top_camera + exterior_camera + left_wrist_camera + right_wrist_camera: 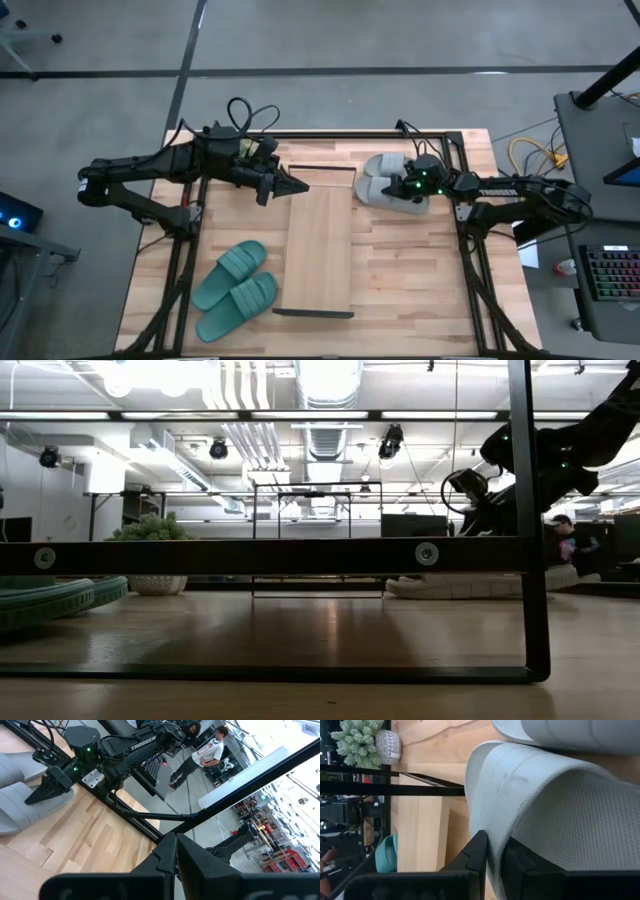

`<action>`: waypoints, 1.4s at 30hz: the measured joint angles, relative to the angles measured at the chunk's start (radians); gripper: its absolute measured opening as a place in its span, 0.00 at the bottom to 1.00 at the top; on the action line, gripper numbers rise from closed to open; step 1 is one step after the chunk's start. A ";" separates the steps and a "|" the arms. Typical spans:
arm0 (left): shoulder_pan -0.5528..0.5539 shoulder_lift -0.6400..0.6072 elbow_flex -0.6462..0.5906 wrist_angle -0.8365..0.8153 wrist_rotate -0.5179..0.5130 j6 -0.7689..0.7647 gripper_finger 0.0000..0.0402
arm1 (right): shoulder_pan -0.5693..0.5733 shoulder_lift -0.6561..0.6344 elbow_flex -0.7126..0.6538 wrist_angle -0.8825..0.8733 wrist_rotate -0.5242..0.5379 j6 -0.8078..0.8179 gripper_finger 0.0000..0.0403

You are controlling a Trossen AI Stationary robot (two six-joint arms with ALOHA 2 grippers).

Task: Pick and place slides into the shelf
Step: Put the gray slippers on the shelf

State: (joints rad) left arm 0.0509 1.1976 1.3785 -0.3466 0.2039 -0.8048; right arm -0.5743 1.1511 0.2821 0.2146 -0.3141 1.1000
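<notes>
Grey slide [560, 805], nearer of the pair beside the shelf [320, 250], sits pinched at its edge in the right gripper [492, 855]; the shelf lies just leftward. Left gripper [290, 184] hovers clenched, empty.

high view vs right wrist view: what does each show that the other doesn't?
High only: the left end effector, shut and empty over the shelf's far end, and both teal slides whole. Right wrist only: the right end effector pinching the edge of a grey slide, and a potted plant on the table. Both: the grey pair, the shelf, the tabletop.
</notes>
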 joint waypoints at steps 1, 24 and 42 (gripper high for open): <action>0.000 0.000 0.000 0.000 0.000 0.000 0.00 | 0.000 0.000 0.004 0.000 0.000 0.000 0.08; 0.000 0.000 0.000 0.000 0.000 0.008 0.00 | 0.000 -0.004 0.251 -0.421 -0.026 -0.183 0.08; 0.000 0.000 -0.073 -0.003 0.000 0.028 0.00 | 0.000 -0.177 0.343 -0.639 0.037 -0.201 0.08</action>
State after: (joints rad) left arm 0.0509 1.1973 1.3054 -0.3500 0.2043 -0.7772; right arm -0.5743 0.9743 0.6250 -0.4240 -0.2771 0.8989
